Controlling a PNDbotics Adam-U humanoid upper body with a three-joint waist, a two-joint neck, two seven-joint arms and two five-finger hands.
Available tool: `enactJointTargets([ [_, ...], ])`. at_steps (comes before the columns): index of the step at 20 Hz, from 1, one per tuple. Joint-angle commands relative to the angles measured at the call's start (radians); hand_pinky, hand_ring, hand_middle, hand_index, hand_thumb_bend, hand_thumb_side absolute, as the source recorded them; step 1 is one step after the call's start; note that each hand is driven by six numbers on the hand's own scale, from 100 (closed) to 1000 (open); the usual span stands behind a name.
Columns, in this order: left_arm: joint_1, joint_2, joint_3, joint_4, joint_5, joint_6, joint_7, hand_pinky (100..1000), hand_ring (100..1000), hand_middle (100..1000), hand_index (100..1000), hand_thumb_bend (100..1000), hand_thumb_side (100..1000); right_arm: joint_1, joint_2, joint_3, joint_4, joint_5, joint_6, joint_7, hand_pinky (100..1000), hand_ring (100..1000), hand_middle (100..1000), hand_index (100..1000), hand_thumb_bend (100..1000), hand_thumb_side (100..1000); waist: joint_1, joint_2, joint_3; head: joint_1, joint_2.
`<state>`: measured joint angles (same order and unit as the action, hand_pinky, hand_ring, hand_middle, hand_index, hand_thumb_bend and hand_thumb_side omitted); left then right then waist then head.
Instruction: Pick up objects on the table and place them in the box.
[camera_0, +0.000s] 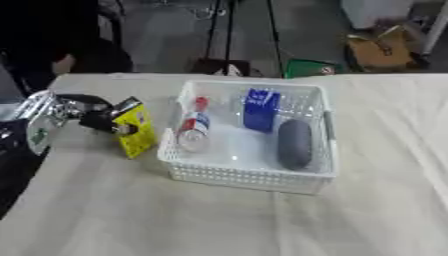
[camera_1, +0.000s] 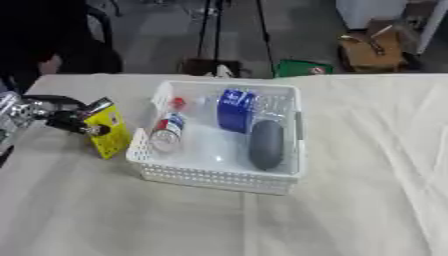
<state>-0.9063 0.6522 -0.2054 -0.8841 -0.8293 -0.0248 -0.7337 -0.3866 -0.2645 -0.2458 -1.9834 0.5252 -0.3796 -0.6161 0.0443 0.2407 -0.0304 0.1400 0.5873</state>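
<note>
Upright, slightly tilted, yellow packet (camera_0: 137, 132) in left hand (camera_0: 103, 120).

A table (camera_0: 219, 220) covered with a pale beige cloth (camera_0: 385, 150) fills the lower part of the view; the cloth has soft creases running down its right side. Beyond the table's far edge is a grey floor (camera_0: 175, 35). Thin dark stand legs (camera_0: 229, 30) rise from a dark base (camera_0: 220, 66) near the table's far edge. Just right of the base sits a green item (camera_0: 308, 68) with a small red mark. Further right, on the floor, is a brown cardboard box (camera_0: 381, 50), with a white object (camera_0: 374, 12) behind it at the top edge.
</note>
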Motion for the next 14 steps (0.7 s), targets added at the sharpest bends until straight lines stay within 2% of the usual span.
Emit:
enactJointTargets([
  [1,-0.022,0.024,-0.001,-0.014,0.006,-0.004,-0.019,874,949,864,825,457,838,-0.009,-0.010,-0.005,-0.017,-0.006,0.000,0.000,785,764,626,837,100,1000,0.000,-0.018,0.002,0.004,-0.002],
  [3,-0.023,0.024,-0.002,-0.014,0.006,-0.006,-0.028,868,920,854,804,439,820,-0.009,-0.010,-0.005,-0.017,-0.006,0.000,0.000,785,764,626,837,100,1000,0.000,-0.019,0.002,0.005,-0.002],
  [5,-0.024,0.024,-0.003,-0.014,0.004,-0.007,-0.035,863,887,846,781,379,783,-0.008,-0.010,-0.005,-0.017,-0.006,0.001,-0.001,786,764,626,837,100,1000,0.001,-0.020,0.002,0.005,-0.002],
  [10,-0.027,0.021,-0.005,-0.014,-0.003,-0.008,-0.044,860,869,834,769,357,770,-0.008,-0.010,-0.005,-0.017,-0.006,0.001,-0.002,786,764,626,837,100,1000,0.002,-0.021,0.002,0.005,-0.002],
  [12,-0.027,0.020,-0.005,-0.013,-0.004,-0.009,-0.047,858,864,829,753,327,757,-0.008,-0.010,-0.005,-0.017,-0.006,0.001,-0.002,786,764,626,837,100,1000,0.003,-0.021,0.002,0.006,-0.001],
  [13,-0.028,0.019,-0.005,-0.013,-0.003,-0.008,-0.047,857,860,824,742,273,756,-0.008,-0.010,-0.005,-0.017,-0.006,0.001,-0.002,786,764,626,837,100,1000,0.003,-0.022,0.002,0.006,-0.002],
  [14,-0.028,0.018,-0.004,-0.014,-0.002,-0.007,-0.045,857,860,824,742,273,756,-0.008,-0.010,-0.004,-0.017,-0.006,0.001,-0.002,786,764,626,837,100,1000,0.003,-0.022,0.002,0.006,-0.002],
])
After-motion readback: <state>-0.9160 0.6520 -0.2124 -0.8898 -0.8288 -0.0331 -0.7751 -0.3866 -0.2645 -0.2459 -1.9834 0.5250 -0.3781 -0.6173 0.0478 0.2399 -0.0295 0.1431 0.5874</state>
